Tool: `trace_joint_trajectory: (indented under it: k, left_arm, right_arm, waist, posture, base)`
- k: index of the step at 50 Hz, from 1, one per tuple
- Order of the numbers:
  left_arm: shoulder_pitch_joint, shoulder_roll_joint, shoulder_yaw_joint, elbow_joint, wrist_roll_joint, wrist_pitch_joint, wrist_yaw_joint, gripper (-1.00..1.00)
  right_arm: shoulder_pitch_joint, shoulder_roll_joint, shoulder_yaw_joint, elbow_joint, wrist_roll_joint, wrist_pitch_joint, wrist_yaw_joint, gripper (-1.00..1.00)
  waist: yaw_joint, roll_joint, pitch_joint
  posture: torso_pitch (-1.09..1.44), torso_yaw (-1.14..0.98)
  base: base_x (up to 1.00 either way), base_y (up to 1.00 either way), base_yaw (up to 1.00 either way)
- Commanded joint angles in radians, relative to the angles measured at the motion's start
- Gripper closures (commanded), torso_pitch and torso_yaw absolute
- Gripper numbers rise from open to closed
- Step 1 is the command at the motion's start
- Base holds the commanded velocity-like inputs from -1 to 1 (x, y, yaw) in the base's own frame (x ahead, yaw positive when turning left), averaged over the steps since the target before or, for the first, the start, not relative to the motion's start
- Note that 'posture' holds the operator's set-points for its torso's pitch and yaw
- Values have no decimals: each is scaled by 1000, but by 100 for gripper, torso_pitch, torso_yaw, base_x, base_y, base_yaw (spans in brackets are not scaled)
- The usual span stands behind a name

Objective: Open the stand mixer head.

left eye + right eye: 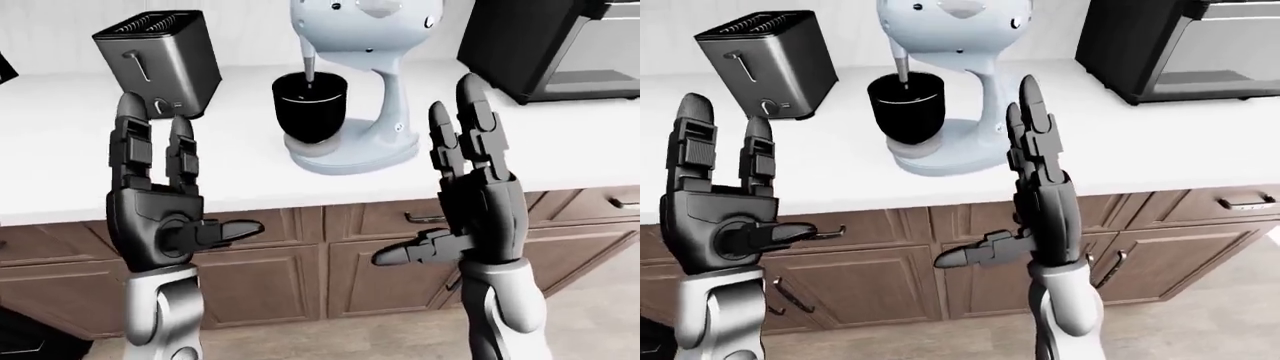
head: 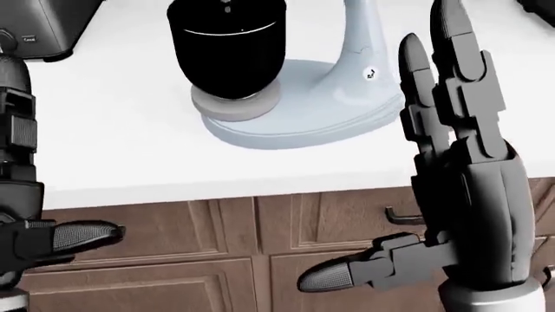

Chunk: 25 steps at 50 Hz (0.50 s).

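The stand mixer (image 1: 362, 90) is pale blue-white and stands on the white counter, its head (image 1: 366, 16) down over a black bowl (image 1: 310, 105). The head view shows only the bowl (image 2: 227, 52), the neck and the base (image 2: 299, 123). My left hand (image 1: 175, 172) is raised below and left of the mixer, open, fingers pointing up and thumb out. My right hand (image 1: 450, 180) is raised just right of the mixer's base, open in the same way. Neither hand touches the mixer and both are empty.
A dark toaster (image 1: 160, 64) stands left of the mixer and a black oven (image 1: 560, 45) at the right, both on the counter (image 1: 60, 150). Below the counter's edge run brown wooden drawers and cabinet doors (image 1: 380, 262) with dark handles.
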Motion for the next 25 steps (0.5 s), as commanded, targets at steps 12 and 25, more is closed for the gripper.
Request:
trace_joint_trajectory:
  k: [12, 25]
  left_arm:
    - [-34, 12, 19, -50, -2, -39, -6, -97]
    - [-29, 10, 16, -47, 2, -44, -9, -98]
  right_arm:
    - [-38, 2, 13, -37, -15, -48, -5, -100]
    - [-34, 4, 12, -42, 4, -43, 1, -100]
  waist:
    - [7, 25, -5]
    - [-13, 41, -46]
  posture:
    - [0, 0]
    - [0, 0]
  base:
    - [26, 0, 0]
    - [18, 0, 0]
